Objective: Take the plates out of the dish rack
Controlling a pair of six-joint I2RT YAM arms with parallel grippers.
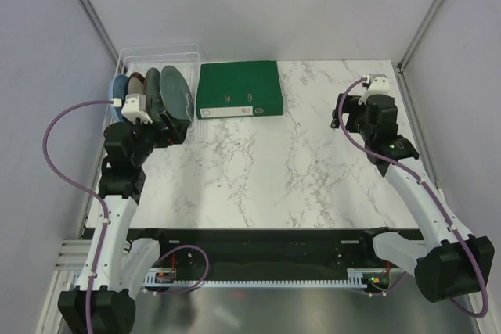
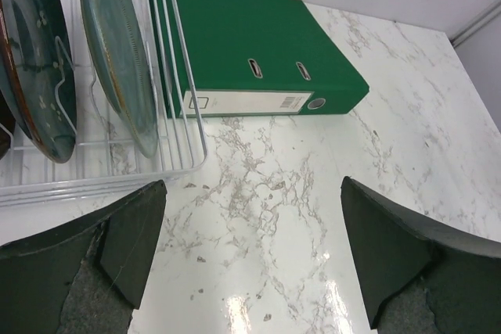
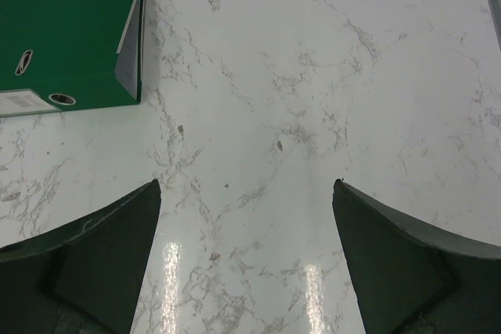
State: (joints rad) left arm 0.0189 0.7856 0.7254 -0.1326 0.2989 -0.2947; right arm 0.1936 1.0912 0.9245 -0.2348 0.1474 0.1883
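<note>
ok so plates [image 1: 155,91] upright in dish rack [image 1: 160,51], upper left of top view. left pincer [image 2: 252,193] spread, empty, just beside rack; right pincer [image 3: 246,185] spread too, over bare bench. tip imo: pinch grey-green plate [image 2: 117,52] by rim, lift straight up.

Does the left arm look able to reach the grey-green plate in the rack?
Probably yes: the open left gripper sits beside the dish rack, and the grey-green plate is outermost, behind only the wire side.
</note>
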